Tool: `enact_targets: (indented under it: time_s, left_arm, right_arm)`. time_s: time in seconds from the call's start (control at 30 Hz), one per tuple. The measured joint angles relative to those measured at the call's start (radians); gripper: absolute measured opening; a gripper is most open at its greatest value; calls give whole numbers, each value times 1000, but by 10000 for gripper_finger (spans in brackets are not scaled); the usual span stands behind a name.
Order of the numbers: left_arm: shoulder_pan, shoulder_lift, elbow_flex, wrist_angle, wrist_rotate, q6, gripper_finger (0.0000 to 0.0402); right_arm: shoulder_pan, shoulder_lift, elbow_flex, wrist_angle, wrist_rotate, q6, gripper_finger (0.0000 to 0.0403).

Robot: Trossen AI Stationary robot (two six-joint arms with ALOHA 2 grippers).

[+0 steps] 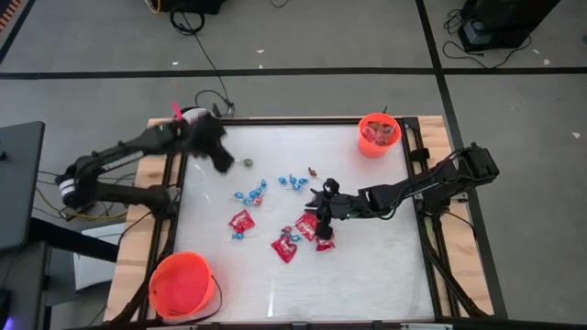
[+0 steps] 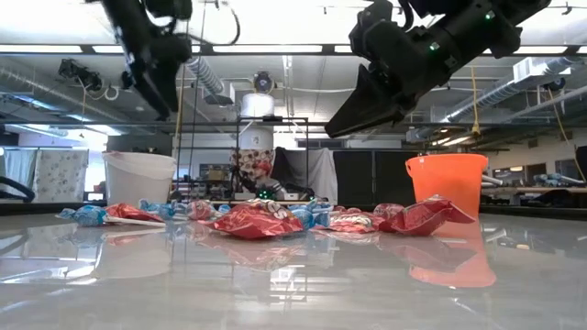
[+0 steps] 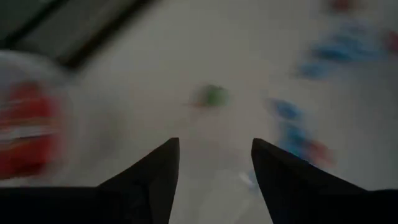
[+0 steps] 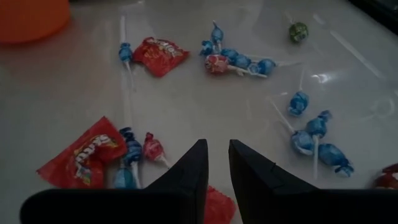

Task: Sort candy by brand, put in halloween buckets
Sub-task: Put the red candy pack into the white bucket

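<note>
The left gripper [image 1: 223,163] is hovering over the bench [image 1: 367,275] just beside the white bucket [image 1: 193,116] at the far left corner, its fingers [image 3: 155,180] standing apart with nothing between them. A green sweet [image 1: 246,162] is lying just past it. The right gripper [image 1: 320,195] is hanging over the candy in the middle of the bench, its fingers [image 4: 189,171] sitting close together with a narrow gap and holding nothing. Below it, red packets [image 1: 241,222] and blue-wrapped lollipops [image 1: 249,195] are lying scattered. The small orange bucket [image 1: 378,134] is standing at the far right corner with sweets inside, and the larger orange bucket [image 1: 182,285] is sitting at the near left corner.
</note>
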Motion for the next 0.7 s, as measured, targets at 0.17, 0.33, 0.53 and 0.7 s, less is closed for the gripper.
enact_targets:
  time_s: [0.17,0.33,0.53,0.7]
  left_arm:
    - [-327,-49,-127,70,19,-157,208]
    - [-559,-27,-286,271,1,-361,208]
    - [-719,65,-436,512,-10,-522,208]
    - [-741,188,-442,521,-27,-513,208]
  right_arm:
    - [0,0,0,6,11,8,77]
    - [0,0,0,14,10,25,77]
    - [3,0,0,15,5,53,77]
    - [7,0,0,22,2,60,77]
